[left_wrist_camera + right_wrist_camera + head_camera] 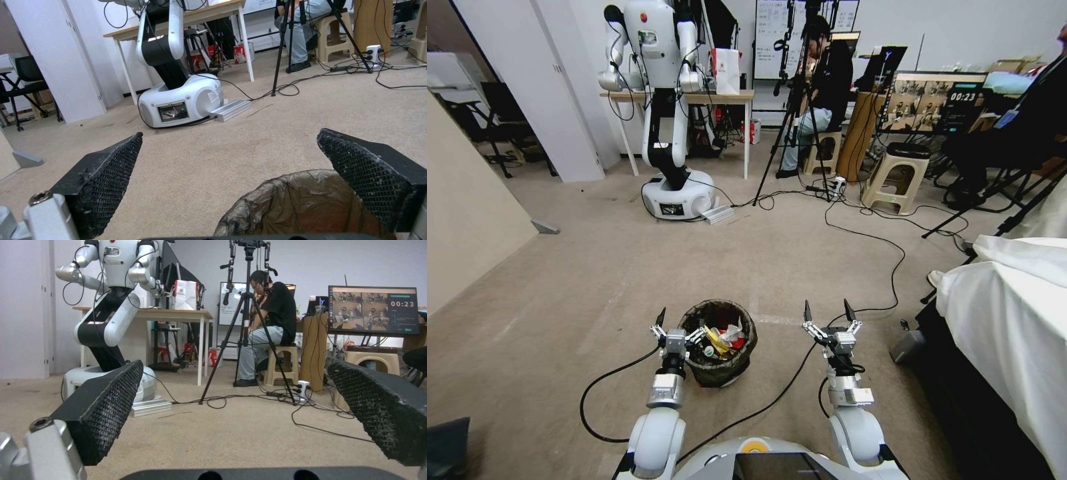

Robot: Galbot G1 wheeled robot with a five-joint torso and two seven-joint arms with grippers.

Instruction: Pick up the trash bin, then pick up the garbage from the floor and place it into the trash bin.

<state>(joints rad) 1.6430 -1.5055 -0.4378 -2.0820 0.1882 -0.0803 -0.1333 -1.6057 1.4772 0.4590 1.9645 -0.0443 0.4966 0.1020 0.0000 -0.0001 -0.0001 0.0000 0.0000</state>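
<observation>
Black and meshed, the pads of my left gripper point(681, 325) are spread wide and hold nothing. It hangs low over the carpet point(594, 280), just left of the trash bin point(718, 342). My right-hand pad point(369, 173) stands at the bin's left rim; I cannot tell if it touches the liner. My other pad point(106, 180) is over bare carpet.

My right gripper point(829, 315) is also spread wide and empty. It hangs to the right of the bin, well apart from it, with only carpet and a black cable point(887, 267) beyond it.

The bin stands upright on the floor between my two arms, near my base. It is small and round, and a dark, crumpled bag liner point(293, 200) is folded over its rim. Inside it lies the garbage point(724, 337): a piece of white tissue, something yellow and something red, all pressed together.

Far ahead, another white robot point(670, 100) stands before a wooden table point(720, 100).
</observation>
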